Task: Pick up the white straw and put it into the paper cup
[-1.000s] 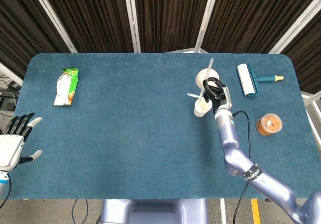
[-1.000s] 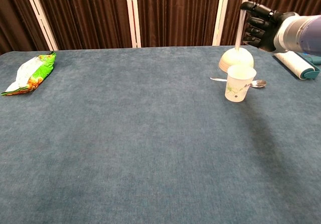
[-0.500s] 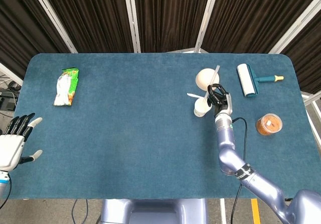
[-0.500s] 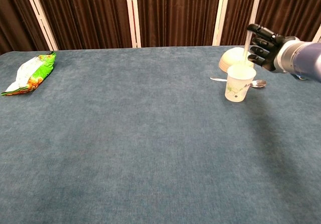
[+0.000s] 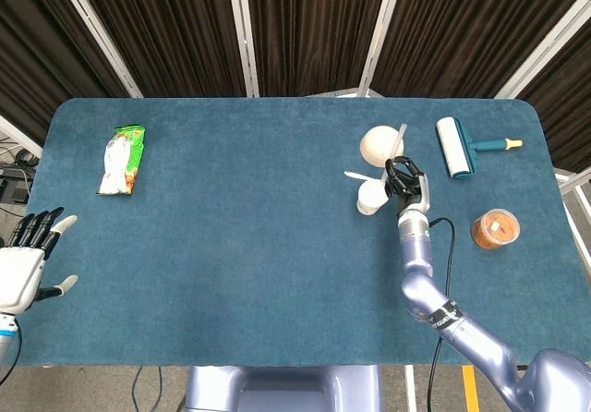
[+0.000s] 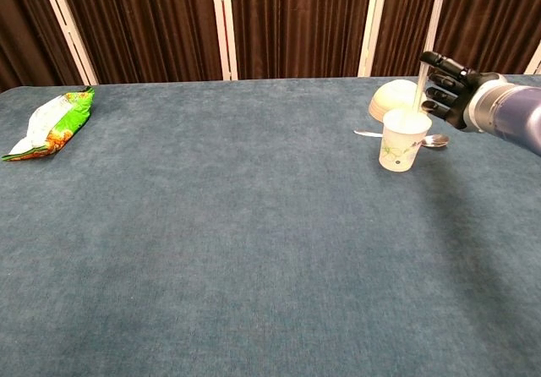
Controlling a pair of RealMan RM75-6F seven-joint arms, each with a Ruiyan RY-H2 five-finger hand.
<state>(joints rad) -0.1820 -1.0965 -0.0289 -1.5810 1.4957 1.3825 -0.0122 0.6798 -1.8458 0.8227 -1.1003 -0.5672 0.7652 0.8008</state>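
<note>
Since a second ago I've brought the right hand [image 6: 446, 90] down from above the bowl to just beside the paper cup [image 6: 400, 140]; the white straw [image 6: 427, 49] now stands near upright with its lower end inside the cup. Fingers look closed on the straw, though the head view is too small to confirm contact. Left hand [image 5: 23, 264] unchanged, fingers spread, holding nothing. The overturned white bowl [image 5: 379, 143] sits behind the cup, spoon [image 6: 433, 140] just beside.
</note>
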